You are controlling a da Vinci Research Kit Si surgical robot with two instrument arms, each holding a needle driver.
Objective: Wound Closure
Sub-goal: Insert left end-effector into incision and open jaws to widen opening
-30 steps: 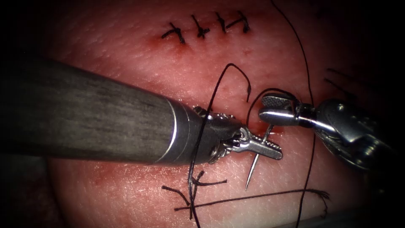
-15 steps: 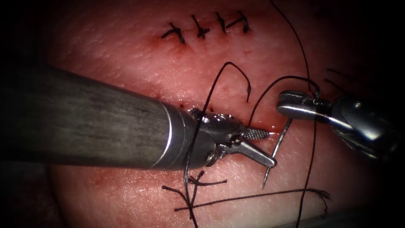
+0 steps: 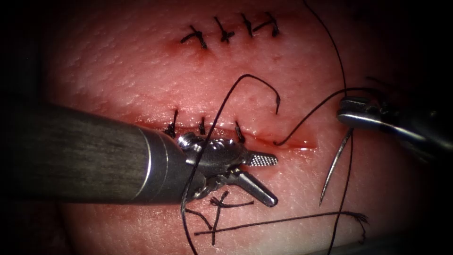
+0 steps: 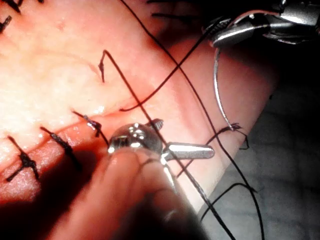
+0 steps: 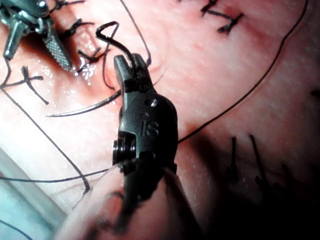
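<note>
The left arm's steel claw lies over the pale pink pork tissue at about 6 o'clock in the endoscope view, its two jaws spread in a wide V and holding nothing; one toothed jaw rests just under the dark red cut, the other angles toward 5 o'clock. The right arm's steel claw comes in at 3 o'clock with jaws closed on the thin curved steel needle at its blunt rear end. The needle hangs free of the tissue, to the right of the cut, its point aimed toward 6 o'clock. The black suture thread runs from that claw down into the right end of the cut, and another length arcs over the left tool's wrist.

The endoscope view shows three black stitches across the cut left of the open claw, and a row of finished knots near 12 o'clock. The left wrist view shows the needle's whole bow below the right claw, clear of the tissue. The right wrist view shows, close up, the right claw pinched on the needle and the serrated face of the left claw
</note>
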